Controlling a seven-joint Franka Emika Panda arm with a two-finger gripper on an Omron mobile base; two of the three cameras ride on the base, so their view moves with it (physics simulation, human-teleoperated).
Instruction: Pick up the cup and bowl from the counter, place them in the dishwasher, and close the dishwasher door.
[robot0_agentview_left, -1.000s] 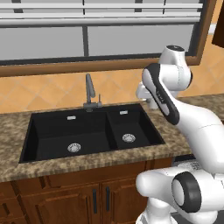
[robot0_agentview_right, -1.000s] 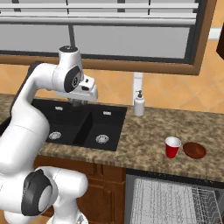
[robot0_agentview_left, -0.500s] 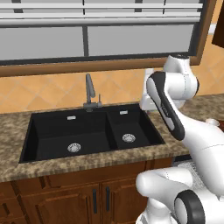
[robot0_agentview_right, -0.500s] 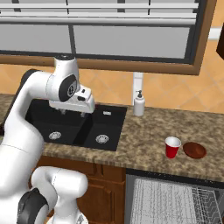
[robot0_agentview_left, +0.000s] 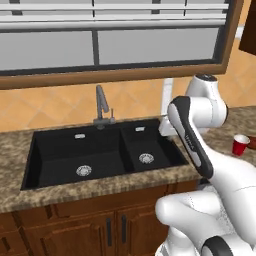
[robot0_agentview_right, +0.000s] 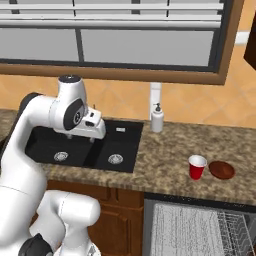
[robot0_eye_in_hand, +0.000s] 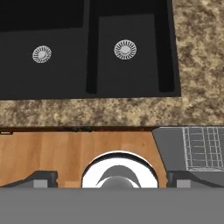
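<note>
Granite counter right of the sink gives me free room around the upright cup; the bowl lies flat just right of it. Below the near edge the dishwasher stands open. My gripper hangs spread wide over the sink.

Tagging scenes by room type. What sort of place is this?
A rendered home kitchen: a black double sink with faucet set in a granite counter, and a dishwasher open with its white wire rack out.

Black double sink set in speckled counter, dishwasher below.
</note>
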